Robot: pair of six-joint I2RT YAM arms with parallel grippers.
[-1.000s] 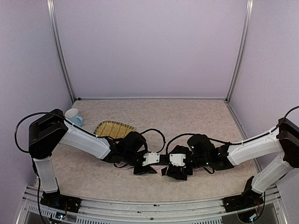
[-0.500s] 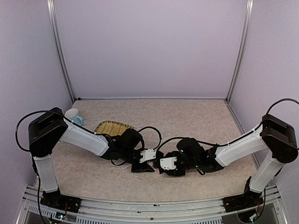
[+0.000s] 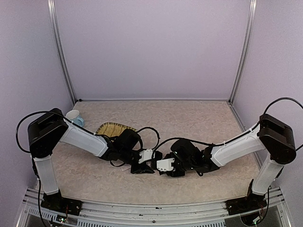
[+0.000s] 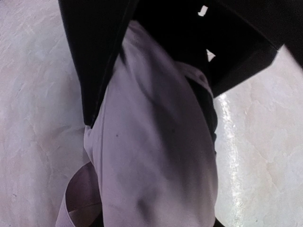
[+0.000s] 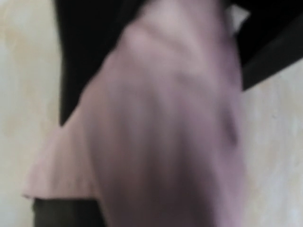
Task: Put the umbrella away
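Pale pink umbrella [image 4: 156, 156] fabric fills the left wrist view, bunched and running straight out from between my jaws, with a pink strap loop [image 4: 78, 198] at the lower left. The right wrist view is blurred; the same umbrella [image 5: 165, 142] fills it, a black patch showing at the bottom left. From above, my left gripper [image 3: 144, 165] and right gripper [image 3: 161, 166] meet nose to nose near the table's front middle. They hide the umbrella between them. Both are shut on it; fingertips show in the wrist views.
A woven yellow tray [image 3: 115, 129] lies just behind my left forearm. A white cup [image 3: 75, 116] stands upright at the far left by the wall. Black cables loop over both wrists. The table's front rail [image 3: 151, 208] is close in front of the grippers.
My right arm has slid left until its gripper meets the left one, and its jaws have narrowed onto the umbrella. The left gripper has drifted slightly left, its grip unchanged.
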